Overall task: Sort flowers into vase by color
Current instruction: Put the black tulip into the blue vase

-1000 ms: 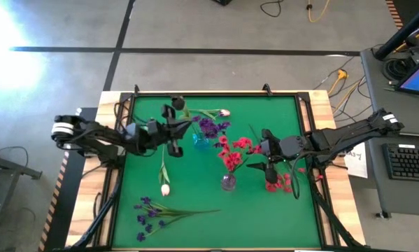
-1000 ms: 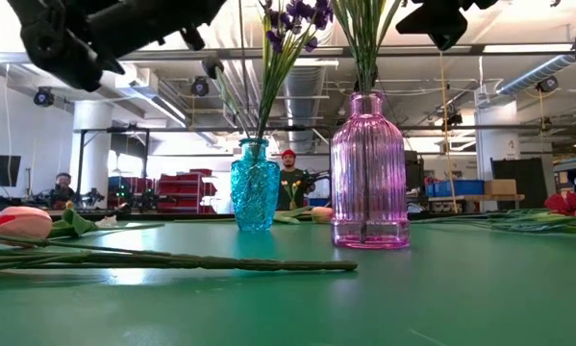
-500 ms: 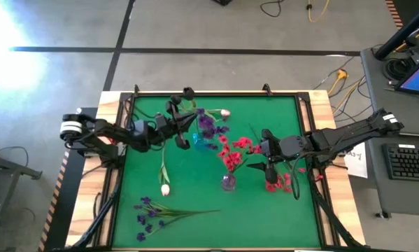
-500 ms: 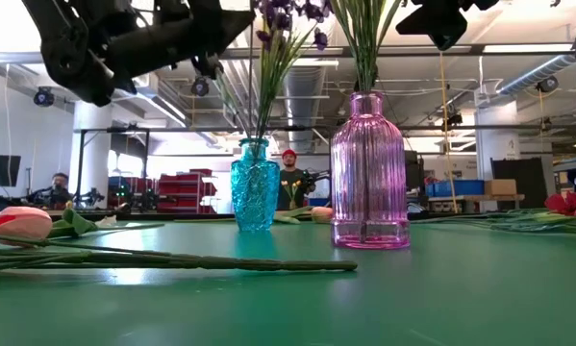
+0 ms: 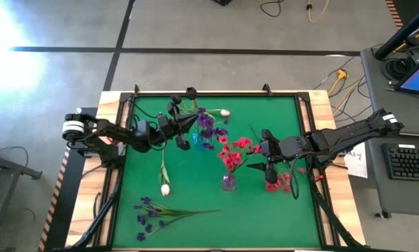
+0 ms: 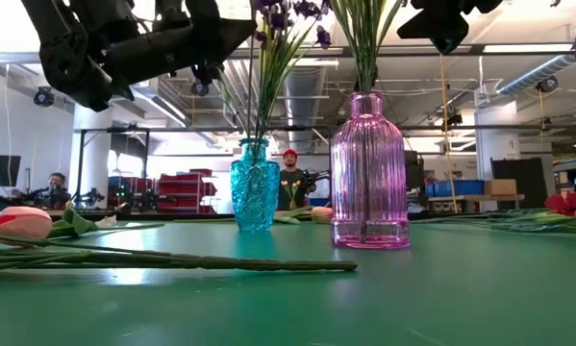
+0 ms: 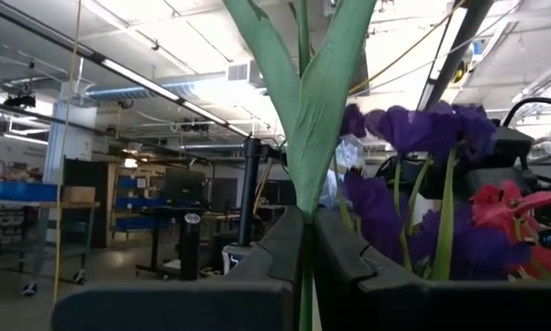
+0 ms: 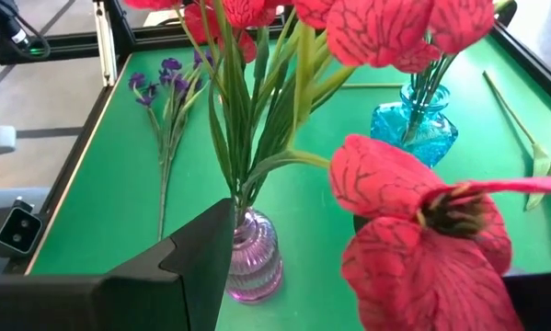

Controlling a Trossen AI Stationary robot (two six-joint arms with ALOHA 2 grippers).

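Left gripper [image 5: 183,120] w/ dark flower [image 5: 206,123] edged back; right gripper [image 5: 266,170] unchanged.

We see ribbed glossy glass in the pink vase [image 6: 369,171] and bumpy glass in the blue vase [image 6: 255,184] (both translucent), on matt green cloth [image 6: 441,288] edged with wood [image 5: 324,105].

Robotics lab: exposed ceiling ducts [image 6: 302,91], equipment racks [image 6: 177,187], concrete floor [image 5: 216,28]
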